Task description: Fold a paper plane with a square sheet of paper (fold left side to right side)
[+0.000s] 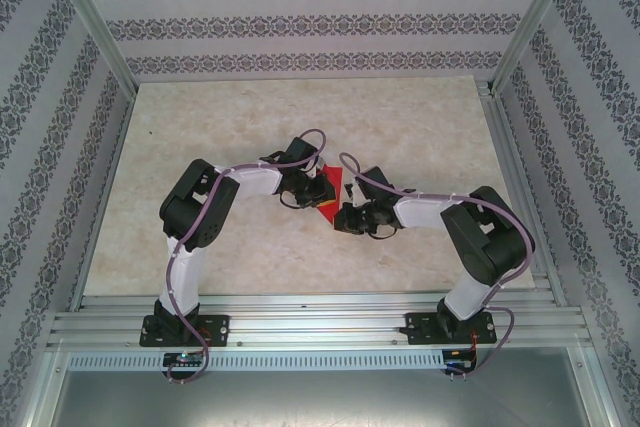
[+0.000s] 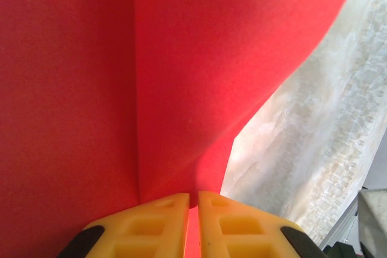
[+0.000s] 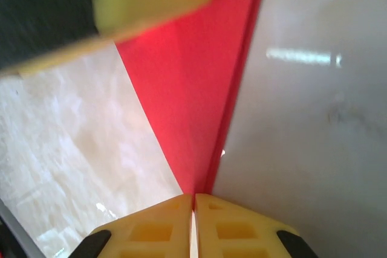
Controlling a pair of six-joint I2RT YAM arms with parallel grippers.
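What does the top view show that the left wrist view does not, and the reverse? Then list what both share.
Top view: the left arm and right arm whole, the patterned walls, and the right gripper meeting the left gripper at the paper.
Left wrist view: a straight crease running up the paper, and the yellow fingers closed on it.
Both: the red paper and the marbled table.

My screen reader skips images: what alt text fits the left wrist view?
Two yellow fingers of the left gripper pinch shut on the creased red sheet of paper, which covers most of the picture; pale marbled table shows at right.
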